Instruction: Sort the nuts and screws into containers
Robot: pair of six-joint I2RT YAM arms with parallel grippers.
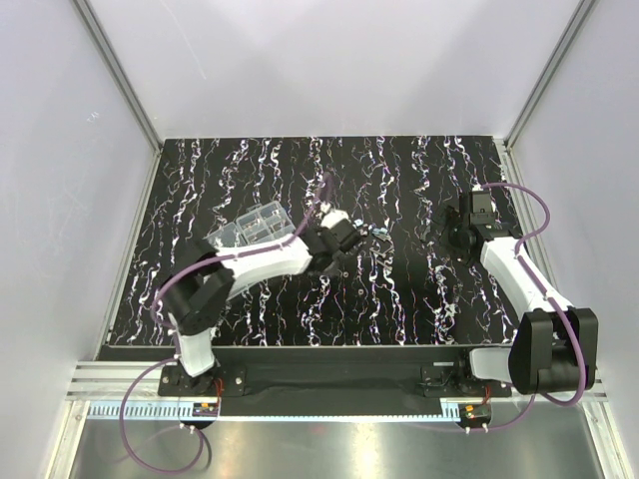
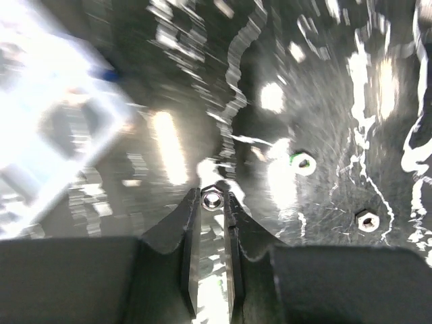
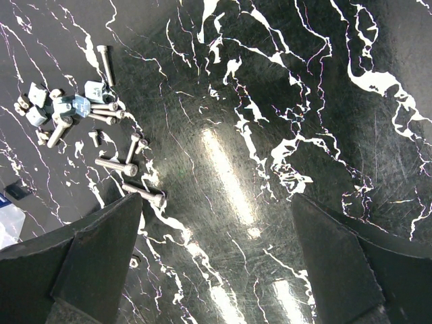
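Observation:
My left gripper [image 2: 212,200] is shut on a small silvery nut [image 2: 212,198], held between its fingertips above the black marbled table; in the top view it [image 1: 344,261] is just right of the clear organiser box [image 1: 255,230]. Two more nuts [image 2: 304,163] [image 2: 366,221] lie on the table to its right. The box shows blurred at the left of the left wrist view [image 2: 47,128]. My right gripper [image 3: 216,256] is open and empty over bare table. Several screws [image 3: 118,165] and a few small pale-blue blocks lie to its upper left.
The small pile of parts [image 1: 379,232] lies mid-table between the arms. White enclosure walls [image 1: 60,150] stand round the table. A bit of the clear box [image 3: 8,223] shows at the left edge of the right wrist view.

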